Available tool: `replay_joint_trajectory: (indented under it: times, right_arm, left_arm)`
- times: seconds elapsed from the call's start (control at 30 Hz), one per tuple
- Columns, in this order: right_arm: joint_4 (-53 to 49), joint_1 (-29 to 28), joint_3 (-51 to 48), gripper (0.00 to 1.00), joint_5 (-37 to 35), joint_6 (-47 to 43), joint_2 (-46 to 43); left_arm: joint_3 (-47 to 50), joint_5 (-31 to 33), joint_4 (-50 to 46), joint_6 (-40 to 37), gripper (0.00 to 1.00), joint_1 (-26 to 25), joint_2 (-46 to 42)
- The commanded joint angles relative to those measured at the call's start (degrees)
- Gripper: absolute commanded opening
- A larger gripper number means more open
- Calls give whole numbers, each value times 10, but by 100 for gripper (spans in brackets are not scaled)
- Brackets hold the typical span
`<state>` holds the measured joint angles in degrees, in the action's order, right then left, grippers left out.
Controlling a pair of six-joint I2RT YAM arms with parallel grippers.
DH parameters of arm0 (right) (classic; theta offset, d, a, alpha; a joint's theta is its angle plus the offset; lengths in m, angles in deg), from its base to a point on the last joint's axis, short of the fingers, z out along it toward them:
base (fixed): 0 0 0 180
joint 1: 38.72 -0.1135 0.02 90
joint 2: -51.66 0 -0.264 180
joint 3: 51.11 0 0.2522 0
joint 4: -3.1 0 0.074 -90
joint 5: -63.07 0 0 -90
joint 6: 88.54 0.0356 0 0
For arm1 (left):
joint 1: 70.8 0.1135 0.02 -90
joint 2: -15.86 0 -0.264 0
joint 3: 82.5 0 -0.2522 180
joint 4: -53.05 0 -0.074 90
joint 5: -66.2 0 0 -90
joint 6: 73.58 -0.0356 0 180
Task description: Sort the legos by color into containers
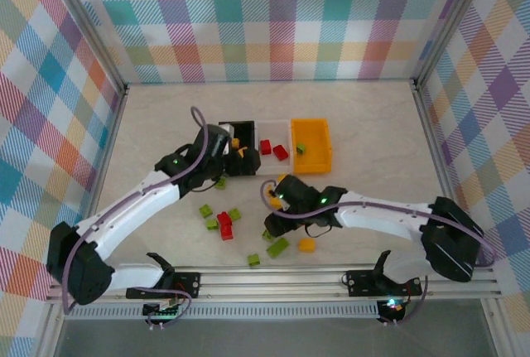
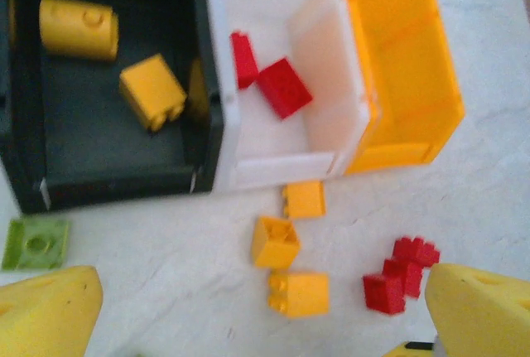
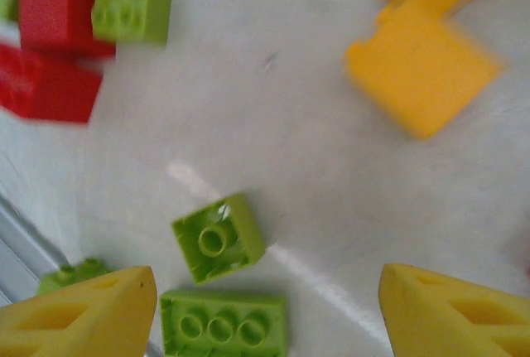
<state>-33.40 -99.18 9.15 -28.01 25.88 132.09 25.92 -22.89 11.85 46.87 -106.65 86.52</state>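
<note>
Now, left gripper (image 2: 261, 289): jaws wide apart, empty, just short of black bin (image 2: 124, 183)'s near wall.
Right gripper (image 3: 267, 278): jaws apart, empty, over green legos (image 3: 219, 241); more legos ahead.

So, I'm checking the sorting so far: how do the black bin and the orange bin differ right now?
The black bin holds yellow-orange bricks; the orange bin holds one lime green brick. The black bin sits at the left end of the row, the orange bin at the right end, with the white bin between them. Both are open-top rectangular bins of like size.
</note>
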Motion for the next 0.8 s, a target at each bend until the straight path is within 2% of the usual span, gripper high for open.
replay_joint_trajectory:
  times: [0.0, 0.2, 0.4, 0.6, 0.77]
  right_arm:
    - [-9, -41, 17, 71, -29, -6, 37]
    - [10, -54, 49, 69, -44, -21, 104]
    - [-1, -54, 72, 62, -50, -35, 150]
    - [7, -55, 73, 42, -57, -37, 156]
    - [18, -51, 67, 33, -75, -32, 132]
  left_arm:
    - [49, -3, 10, 30, 100, 0, -45]
    - [93, 6, 2, 45, 100, 0, -86]
    - [105, 21, -9, 45, 100, 1, -111]
    - [104, 27, -10, 45, 100, 2, -121]
    - [100, 29, -15, 44, 100, 2, -125]
